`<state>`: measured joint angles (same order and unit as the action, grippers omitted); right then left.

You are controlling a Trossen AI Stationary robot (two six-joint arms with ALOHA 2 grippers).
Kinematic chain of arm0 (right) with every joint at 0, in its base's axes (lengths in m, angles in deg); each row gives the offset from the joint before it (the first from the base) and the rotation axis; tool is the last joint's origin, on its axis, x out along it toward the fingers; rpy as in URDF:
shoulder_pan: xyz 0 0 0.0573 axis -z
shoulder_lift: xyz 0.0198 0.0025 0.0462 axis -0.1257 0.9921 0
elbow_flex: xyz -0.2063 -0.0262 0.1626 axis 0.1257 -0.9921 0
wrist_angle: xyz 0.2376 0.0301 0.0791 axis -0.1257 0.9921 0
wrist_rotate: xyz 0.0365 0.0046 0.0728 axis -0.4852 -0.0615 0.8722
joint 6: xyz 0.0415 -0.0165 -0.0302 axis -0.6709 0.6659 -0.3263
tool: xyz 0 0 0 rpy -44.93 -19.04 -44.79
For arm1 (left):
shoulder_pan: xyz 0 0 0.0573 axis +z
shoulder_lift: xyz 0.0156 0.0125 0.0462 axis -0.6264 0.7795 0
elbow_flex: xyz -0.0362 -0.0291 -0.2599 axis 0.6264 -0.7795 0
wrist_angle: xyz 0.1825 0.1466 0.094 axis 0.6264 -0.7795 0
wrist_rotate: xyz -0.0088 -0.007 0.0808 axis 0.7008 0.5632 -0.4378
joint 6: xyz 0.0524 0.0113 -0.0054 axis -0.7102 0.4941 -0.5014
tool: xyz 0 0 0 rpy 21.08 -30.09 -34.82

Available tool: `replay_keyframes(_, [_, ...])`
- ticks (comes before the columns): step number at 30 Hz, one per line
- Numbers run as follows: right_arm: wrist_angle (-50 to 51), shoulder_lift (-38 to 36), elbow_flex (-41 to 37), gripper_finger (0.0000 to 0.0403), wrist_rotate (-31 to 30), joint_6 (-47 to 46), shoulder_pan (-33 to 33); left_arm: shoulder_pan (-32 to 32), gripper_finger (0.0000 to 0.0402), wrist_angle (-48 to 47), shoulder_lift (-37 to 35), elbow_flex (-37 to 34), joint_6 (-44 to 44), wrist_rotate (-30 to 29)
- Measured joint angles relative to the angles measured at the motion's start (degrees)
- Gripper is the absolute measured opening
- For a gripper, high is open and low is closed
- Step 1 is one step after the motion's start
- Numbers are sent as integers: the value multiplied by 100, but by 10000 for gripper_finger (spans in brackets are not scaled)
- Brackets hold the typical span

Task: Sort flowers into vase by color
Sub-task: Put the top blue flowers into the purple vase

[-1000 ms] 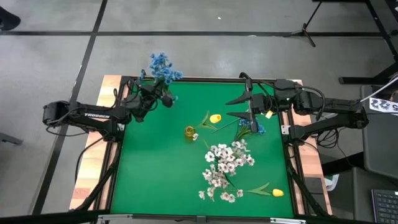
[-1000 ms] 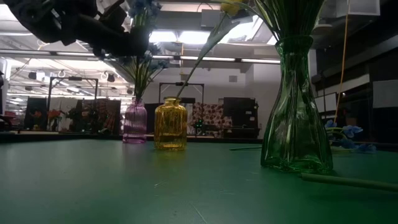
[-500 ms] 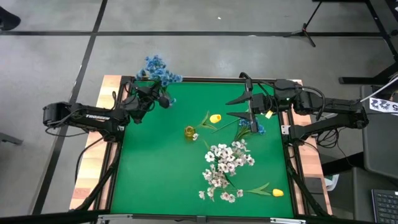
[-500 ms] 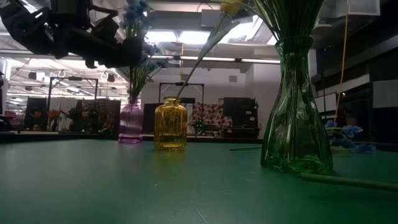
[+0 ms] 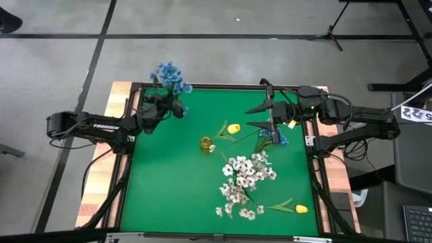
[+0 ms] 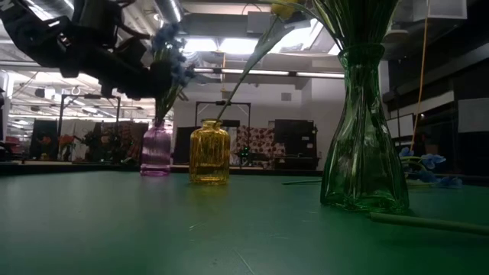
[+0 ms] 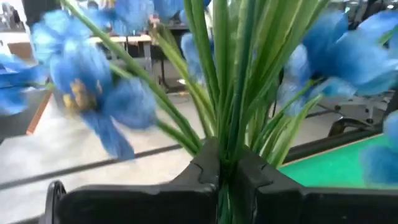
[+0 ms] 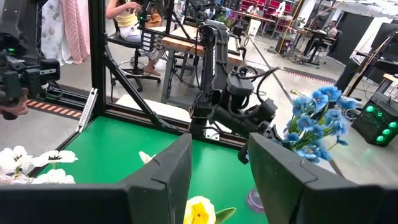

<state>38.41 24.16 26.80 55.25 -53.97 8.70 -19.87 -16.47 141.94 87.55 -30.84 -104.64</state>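
Left tool (image 7: 219, 186) clamped on blue flowers (image 7: 99, 93); right tool (image 8: 217, 174) parted, empty.

A green worktop (image 5: 169, 182) is sitting on a grey concrete floor (image 5: 223, 61) crossed by dark tape lines. Long ceiling lights (image 6: 229, 46) are glowing over the workshop behind. A person (image 8: 127, 18) is sitting beyond, near benches (image 8: 186, 46) and black metal frames (image 8: 96, 56).

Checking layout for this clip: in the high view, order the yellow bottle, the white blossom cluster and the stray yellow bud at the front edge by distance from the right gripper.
From the right gripper:
1. Yellow bottle, table centre.
2. White blossom cluster, front of centre.
3. Yellow bud, front right edge.
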Motion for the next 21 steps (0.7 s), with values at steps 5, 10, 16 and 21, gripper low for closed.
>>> replay_keyframes(5, [0, -1, 0, 159, 0, 0, 0, 31, 26, -402, -2, 0, 434, 0])
replay_keyframes(10, [0, 0, 0, 159, 0, 0, 0, 27, 21, -617, -4, 0, 726, 2])
replay_keyframes(16, [0, -1, 0, 159, 0, -11, 0, 33, 24, -889, -4, 0, 1044, 184])
replay_keyframes(21, [0, -1, 0, 159, 0, -16, -1, 31, 10, -1102, -4, 0, 1255, 291])
